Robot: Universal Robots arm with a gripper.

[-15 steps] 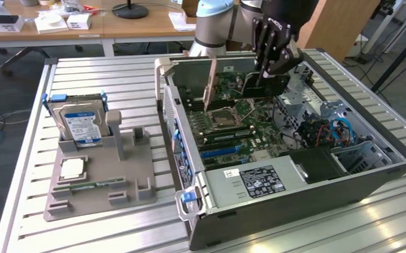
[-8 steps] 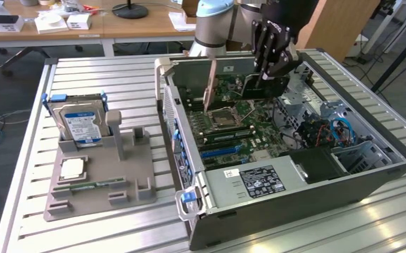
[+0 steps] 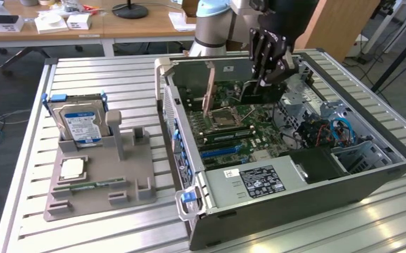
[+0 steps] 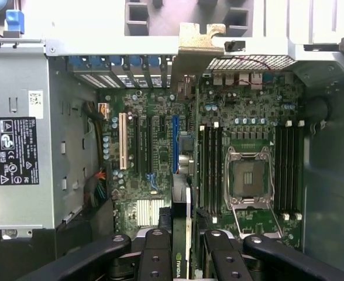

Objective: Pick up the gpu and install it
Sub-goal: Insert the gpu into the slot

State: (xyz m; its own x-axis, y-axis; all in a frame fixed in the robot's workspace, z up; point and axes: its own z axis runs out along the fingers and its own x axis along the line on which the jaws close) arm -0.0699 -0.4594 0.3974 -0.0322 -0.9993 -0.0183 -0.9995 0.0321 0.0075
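The gpu (image 3: 251, 95) is a thin dark card that hangs over the motherboard inside the open computer case (image 3: 371, 179). My gripper (image 3: 268, 79) is shut on its upper edge. Its tan metal bracket (image 3: 210, 89) hangs short of the case's rear wall. In the wrist view the gpu (image 4: 187, 193) appears edge-on between my black fingers (image 4: 157, 254), with my gripper (image 4: 186, 254) clamped on it. The bracket (image 4: 200, 40) does not reach the rear slot openings. The card runs beside the blue expansion slot (image 4: 175, 143); whether it touches the board I cannot tell.
A grey fixture (image 3: 129, 174) on the exterior view's left holds a blue-labelled hard drive (image 3: 80, 124), a processor (image 3: 71, 168) and a green memory stick (image 3: 90, 185). Inside the case are the power supply (image 3: 255, 182), the open processor socket (image 4: 248, 175) and cables (image 3: 329, 132).
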